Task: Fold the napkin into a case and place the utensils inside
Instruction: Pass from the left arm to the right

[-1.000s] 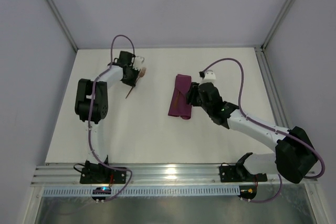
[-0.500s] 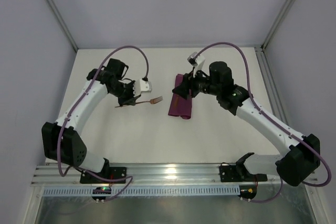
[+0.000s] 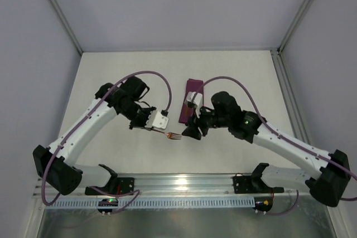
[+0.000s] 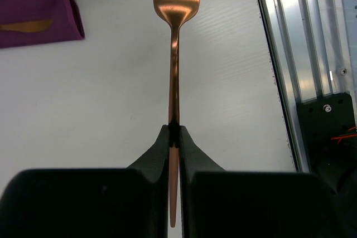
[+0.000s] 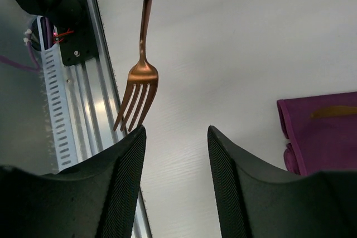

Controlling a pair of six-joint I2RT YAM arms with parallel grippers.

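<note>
Top external shows the left claw (image 3: 156,130) pinched on the fork (image 3: 174,135) by its handle, holding it off the desk (image 3: 111,76) with the tines pointing to 3 o'clock, straight at the right claw (image 3: 187,132) just beside them. The right wrist view has that claw about half open, the tines hanging close to one finger (image 5: 120,182) but not between the two. The case (image 3: 191,92) lies flat at 12 o'clock from the right claw. A copper strip (image 4: 25,26) shows on its cloth, likely the other utensil already tucked in. This reads as a handover, or else a guided feed toward the pocket. To do it well, the right claw should centre on the fork's neck or upper handle, not the slippery tines, and close fully before the left lets go; a skewed pinch would let the thin metal swivel. The fork should then travel low and slide in along the case's length, so the cloth neither bunches nor unfolds.
</note>
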